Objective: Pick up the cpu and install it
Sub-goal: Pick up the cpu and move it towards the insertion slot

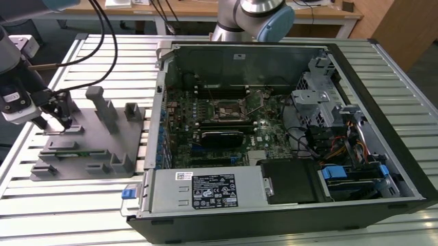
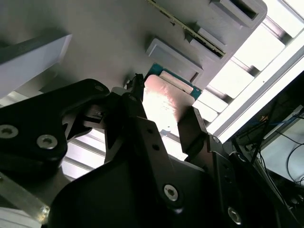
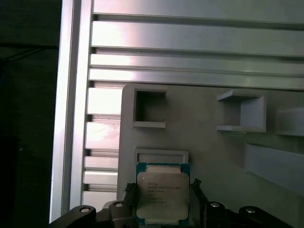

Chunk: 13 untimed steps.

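The cpu [image 3: 162,197], a small square chip with a pale metal top and a green rim, is held between my gripper's fingers at the grey fixture [image 1: 102,148] at the exterior view's left. My gripper [image 1: 56,122] is lowered onto that fixture and straddles the chip. In both wrist views one black finger stands on each side of the cpu [image 2: 166,97], with no clear gap showing on either side. The gripper [image 3: 162,186] is closed on the chip, and its fingers [image 2: 192,126] grip the chip's edges. The gripper [image 2: 164,107] hides the chip's near part.
An open computer case [image 1: 403,169] with its motherboard [image 1: 226,123] fills the exterior view's middle and right. A silver labelled box [image 1: 205,189] sits at its front. Raised grey posts [image 1: 102,105] stand on the fixture beside my gripper. Everything rests on a slatted aluminium table [image 1: 68,210].
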Available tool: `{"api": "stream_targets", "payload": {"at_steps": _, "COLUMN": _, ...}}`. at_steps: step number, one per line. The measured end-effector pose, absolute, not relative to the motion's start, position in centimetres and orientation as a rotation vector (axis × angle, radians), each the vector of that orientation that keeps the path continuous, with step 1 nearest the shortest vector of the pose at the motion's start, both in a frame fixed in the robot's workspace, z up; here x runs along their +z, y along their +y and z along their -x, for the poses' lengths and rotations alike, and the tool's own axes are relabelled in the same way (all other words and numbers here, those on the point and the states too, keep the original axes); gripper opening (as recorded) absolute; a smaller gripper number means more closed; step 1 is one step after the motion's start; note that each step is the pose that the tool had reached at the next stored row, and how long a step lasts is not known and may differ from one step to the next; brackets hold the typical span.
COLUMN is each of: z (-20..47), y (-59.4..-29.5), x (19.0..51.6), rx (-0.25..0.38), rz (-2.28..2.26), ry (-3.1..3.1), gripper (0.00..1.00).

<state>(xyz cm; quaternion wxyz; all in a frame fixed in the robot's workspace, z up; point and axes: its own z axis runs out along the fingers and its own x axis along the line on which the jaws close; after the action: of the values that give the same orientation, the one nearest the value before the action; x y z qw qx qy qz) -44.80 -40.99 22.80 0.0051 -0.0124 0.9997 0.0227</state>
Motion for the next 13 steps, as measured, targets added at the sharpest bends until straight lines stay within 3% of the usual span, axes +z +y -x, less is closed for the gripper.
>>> {"api": "stream_targets", "payload": {"at_steps": 13, "z": 44.8, "y": -41.0, "x": 24.2, "rx": 0.071, "rz": 0.039, "ry": 3.130, "gripper": 0.53}}
